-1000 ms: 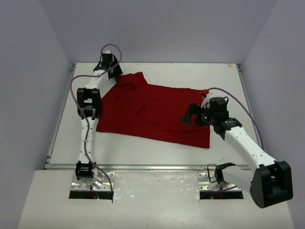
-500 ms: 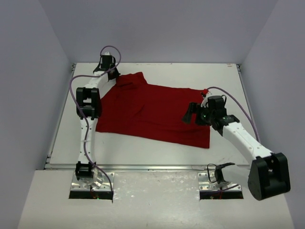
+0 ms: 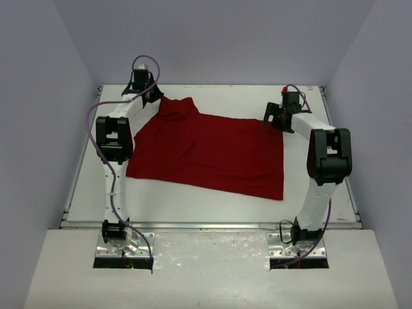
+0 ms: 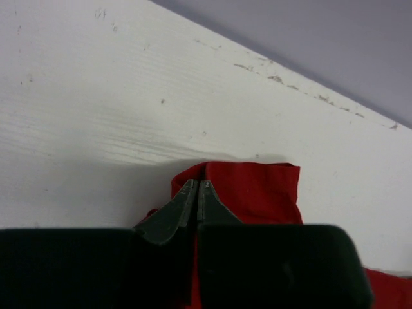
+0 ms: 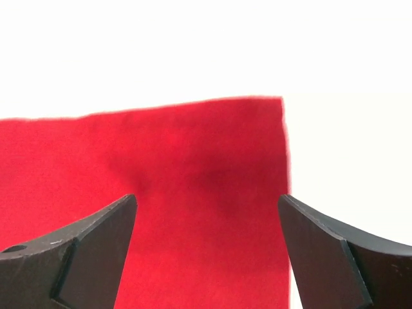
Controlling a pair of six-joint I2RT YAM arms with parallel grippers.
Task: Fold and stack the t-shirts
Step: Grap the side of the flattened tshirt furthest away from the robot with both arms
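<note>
One dark red t-shirt point(image 3: 206, 151) lies spread flat across the middle of the white table. My left gripper point(image 3: 156, 98) is at the shirt's far left corner. In the left wrist view its fingertips point(image 4: 188, 188) are pressed together with a fold of the red cloth point(image 4: 257, 193) pinched between them. My right gripper point(image 3: 271, 120) hovers over the shirt's far right corner. In the right wrist view it point(image 5: 207, 201) stands wide open above the cloth's corner point(image 5: 212, 148), with nothing between its fingers.
The white table point(image 3: 219, 96) is boxed in by grey walls at the back and both sides. Its far edge runs just beyond the left gripper point(image 4: 309, 96). Both arm bases point(image 3: 122, 241) sit at the near edge.
The left gripper has shut on the shirt's far left corner. The right arm has swung from the shirt's right middle back to its far right corner.
</note>
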